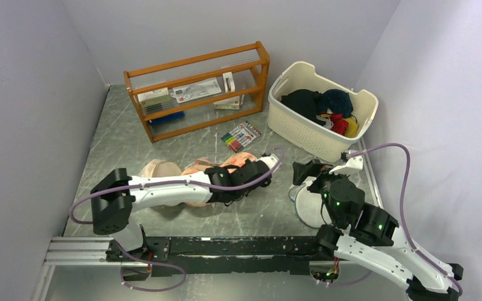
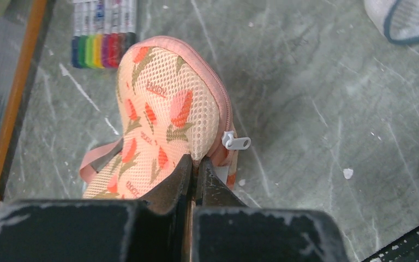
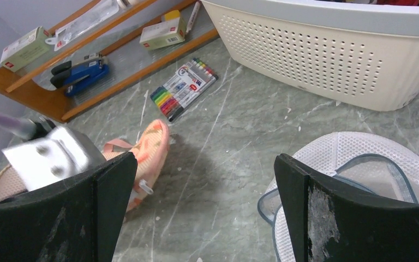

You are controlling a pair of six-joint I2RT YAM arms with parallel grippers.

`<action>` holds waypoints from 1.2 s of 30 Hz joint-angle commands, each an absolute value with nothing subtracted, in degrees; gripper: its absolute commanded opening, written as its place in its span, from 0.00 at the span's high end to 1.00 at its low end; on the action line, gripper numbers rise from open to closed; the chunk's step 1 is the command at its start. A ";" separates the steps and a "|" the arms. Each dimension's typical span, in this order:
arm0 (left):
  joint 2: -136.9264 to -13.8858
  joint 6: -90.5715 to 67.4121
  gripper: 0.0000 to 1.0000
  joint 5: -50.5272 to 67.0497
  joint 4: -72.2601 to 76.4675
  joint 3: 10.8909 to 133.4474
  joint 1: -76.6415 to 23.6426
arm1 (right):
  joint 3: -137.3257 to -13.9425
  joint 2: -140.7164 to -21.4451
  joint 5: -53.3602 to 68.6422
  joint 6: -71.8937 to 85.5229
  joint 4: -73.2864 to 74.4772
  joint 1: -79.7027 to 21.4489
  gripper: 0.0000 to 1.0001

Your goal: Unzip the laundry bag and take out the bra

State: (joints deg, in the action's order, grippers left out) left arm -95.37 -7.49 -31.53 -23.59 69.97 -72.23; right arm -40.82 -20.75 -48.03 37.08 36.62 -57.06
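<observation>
left fingers pinch the laundry bag at its edge.

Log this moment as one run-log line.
left hand: shut on laundry bag edge | zip pull: not gripped | right hand: open, empty | bra: not visible

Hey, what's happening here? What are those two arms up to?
The left gripper is shut on the edge of a peach floral padded pouch lying on the grey table, right beside its small white zip pull. The zip edge in view looks closed, and no bra shows. The right gripper hangs open and empty above a white round mesh disc, near the cream plastic laundry basket.
</observation>
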 commanded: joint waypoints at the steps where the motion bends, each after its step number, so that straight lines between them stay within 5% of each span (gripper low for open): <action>1: -90.42 -7.32 0.93 -32.13 -21.93 69.18 -68.81 | -39.81 -20.22 -48.05 36.46 34.93 -56.96 0.00; 12: -83.46 -7.30 0.93 -28.08 -19.83 67.37 -64.98 | -33.41 -37.70 -36.82 28.83 17.97 -56.99 0.04; 16: -82.42 -7.29 0.93 -27.58 -19.53 66.79 -64.80 | -29.52 -44.95 -23.51 22.67 1.99 -55.89 0.06; 24: -82.13 -7.33 0.93 -27.83 -19.77 66.42 -64.69 | -28.48 -55.29 11.16 23.59 -14.82 -40.80 0.37; 32: -82.78 -7.73 0.93 -25.90 -20.04 66.81 -64.69 | -26.64 -54.14 12.38 24.67 -16.19 -40.65 0.39; 36: -82.79 -7.81 0.93 -25.69 -19.97 66.80 -64.70 | -26.21 -52.20 8.36 25.47 -15.20 -40.68 0.50</action>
